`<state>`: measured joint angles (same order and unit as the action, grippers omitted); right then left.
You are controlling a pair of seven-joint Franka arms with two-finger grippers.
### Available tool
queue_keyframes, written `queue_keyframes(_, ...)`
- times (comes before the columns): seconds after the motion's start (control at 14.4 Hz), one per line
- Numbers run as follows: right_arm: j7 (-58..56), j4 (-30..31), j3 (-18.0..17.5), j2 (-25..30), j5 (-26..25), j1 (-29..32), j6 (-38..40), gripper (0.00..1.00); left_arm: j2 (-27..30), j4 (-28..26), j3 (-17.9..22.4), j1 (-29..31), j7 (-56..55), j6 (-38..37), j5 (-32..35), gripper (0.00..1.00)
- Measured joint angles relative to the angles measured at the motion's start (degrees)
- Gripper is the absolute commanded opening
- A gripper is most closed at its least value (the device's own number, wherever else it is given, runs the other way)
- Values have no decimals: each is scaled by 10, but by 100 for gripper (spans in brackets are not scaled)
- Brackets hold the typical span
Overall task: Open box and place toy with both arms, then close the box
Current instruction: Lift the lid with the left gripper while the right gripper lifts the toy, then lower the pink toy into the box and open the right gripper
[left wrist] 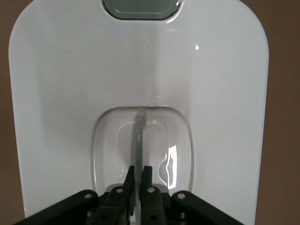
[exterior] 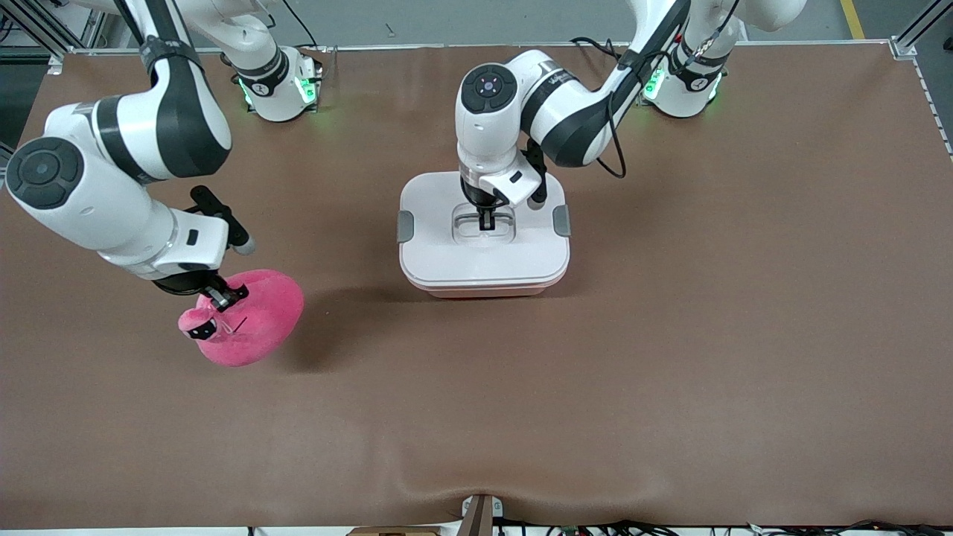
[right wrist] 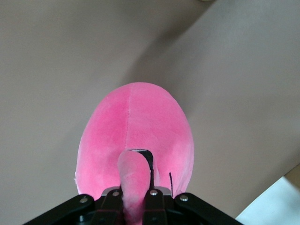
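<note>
The box (exterior: 447, 260) stands mid-table, its white lid (left wrist: 70, 93) on the pink tub, with a grey clip (exterior: 404, 225) on each side. My left gripper (exterior: 486, 221) is over the lid's middle, shut on the thin grey handle (left wrist: 138, 136) raised from its recess; it also shows in the left wrist view (left wrist: 138, 169). The pink plush toy (exterior: 257, 324) is toward the right arm's end, nearer the front camera than the box. My right gripper (exterior: 221, 300) is shut on a fold of the toy (right wrist: 136, 136) from above and holds it well above the table; it also shows in the right wrist view (right wrist: 133, 190).
The brown table mat (exterior: 670, 335) runs wide around the box. A corner of the white lid (right wrist: 276, 206) shows at the edge of the right wrist view. The arms' bases (exterior: 279, 82) stand along the table's edge farthest from the front camera.
</note>
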<state>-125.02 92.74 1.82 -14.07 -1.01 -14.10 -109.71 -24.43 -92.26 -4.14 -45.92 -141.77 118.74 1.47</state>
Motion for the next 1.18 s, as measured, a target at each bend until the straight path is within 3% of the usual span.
queue_keyframes(0.28, -32, -18, 0, 0, -3, -43, 51, 0, 23, 0, 5, 7, 10, -38, 0, 0)
queue_keyframes(0.62, -52, -18, 0, -1, -13, -86, 109, 0, 68, -1, 7, 67, 45, -76, 0, 0)
queue_keyframes(1.18, -58, -21, -2, 2, -52, -273, 129, 0, 146, -52, 8, 156, 154, -93, 0, 0)
